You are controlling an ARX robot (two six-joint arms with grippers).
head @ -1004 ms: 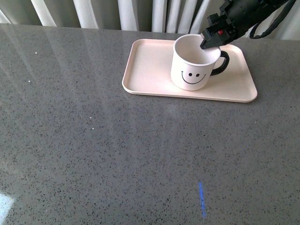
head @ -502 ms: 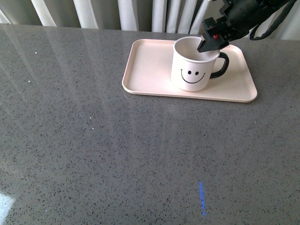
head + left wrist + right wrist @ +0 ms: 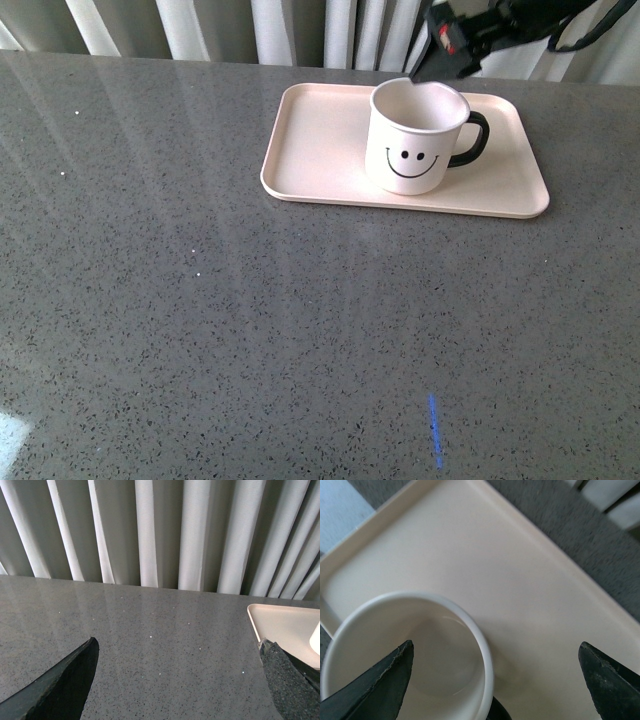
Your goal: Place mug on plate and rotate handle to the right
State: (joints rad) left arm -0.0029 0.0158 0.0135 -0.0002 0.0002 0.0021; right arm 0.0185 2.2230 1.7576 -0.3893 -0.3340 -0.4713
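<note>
The cream-white mug [image 3: 415,135] with its black smiley face stands upright on the pale pink plate [image 3: 315,150]. Its black handle [image 3: 475,140] points right. My right gripper [image 3: 445,45] hangs open above and behind the mug's rim, touching nothing. In the right wrist view the mug [image 3: 480,640] and a bit of the handle [image 3: 495,712] lie below the open gripper [image 3: 495,647], over the plate [image 3: 535,590]. My left gripper [image 3: 177,680] is open and empty over the bare tabletop. In that view the plate's corner [image 3: 285,625] and a sliver of the mug [image 3: 316,639] show at the edge.
A grey speckled tabletop [image 3: 250,320] spreads in front of and left of the plate. White pleated curtains [image 3: 270,30] hang along the table's far edge. A small blue light streak [image 3: 433,430] lies near the front.
My right gripper has lifted up and back from the mug's rim. The mug stays on the plate with its handle to the right.
</note>
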